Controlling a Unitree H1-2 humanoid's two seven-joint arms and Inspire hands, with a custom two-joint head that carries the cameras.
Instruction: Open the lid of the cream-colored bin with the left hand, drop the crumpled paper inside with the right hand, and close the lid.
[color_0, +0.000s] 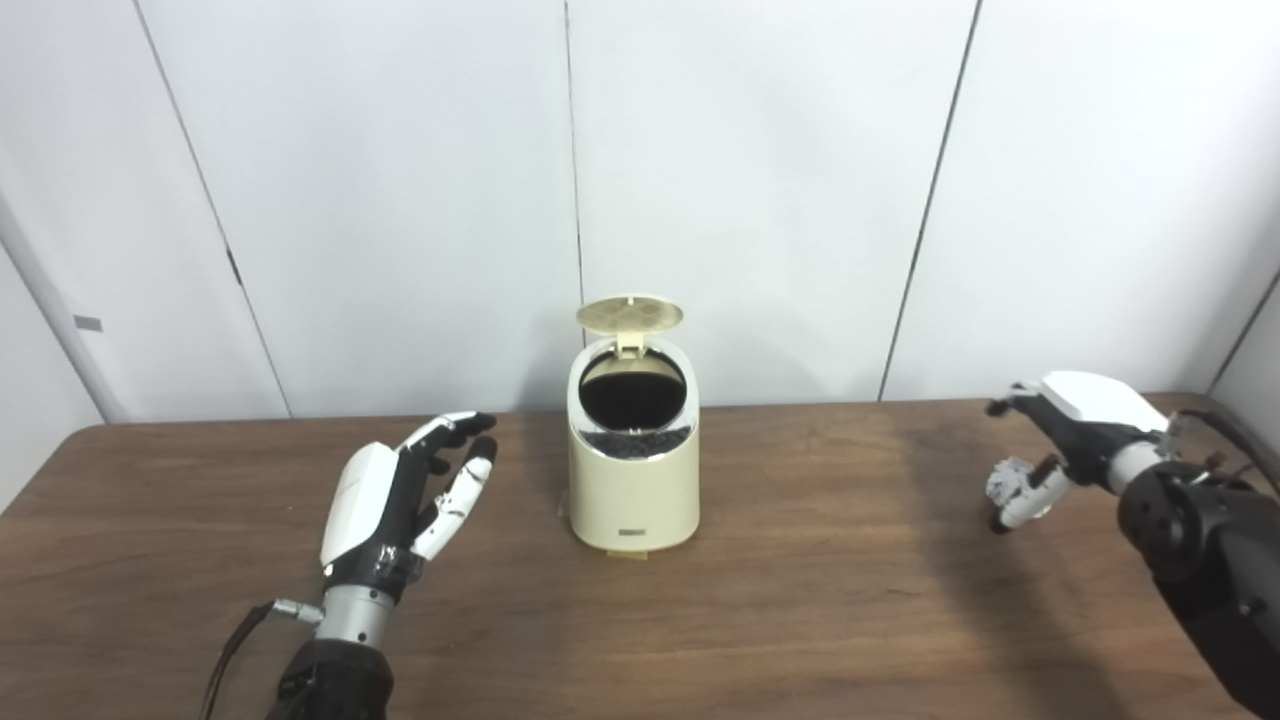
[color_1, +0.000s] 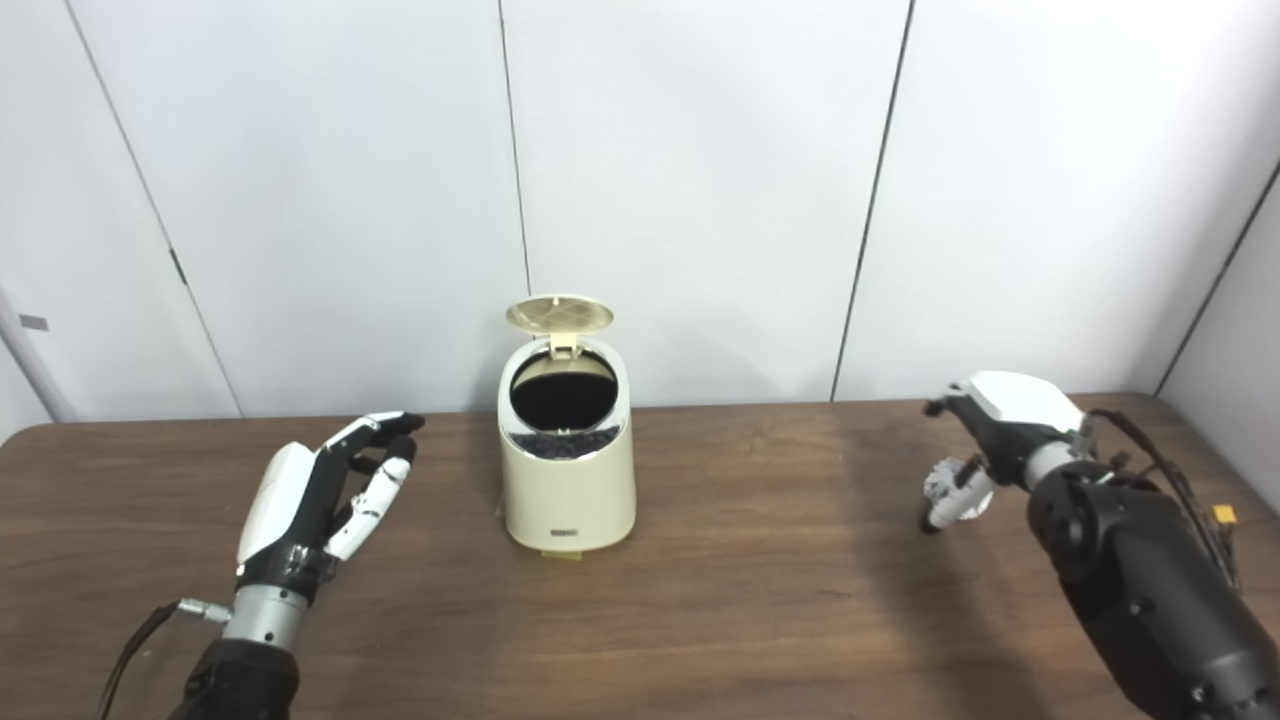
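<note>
With the lid (color_0: 630, 314) up, your bin (color_0: 633, 490) stands open.
Your left hand (color_0: 400, 495) hovers empty, fingers spread; far right, your right hand (color_0: 1060, 440) reaches for the paper (color_0: 1008, 480).

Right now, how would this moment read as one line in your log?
bin lid: open | left robot hand: open, beside cream-colored bin | right robot hand: open, at crumpled paper, far right of bin
</note>
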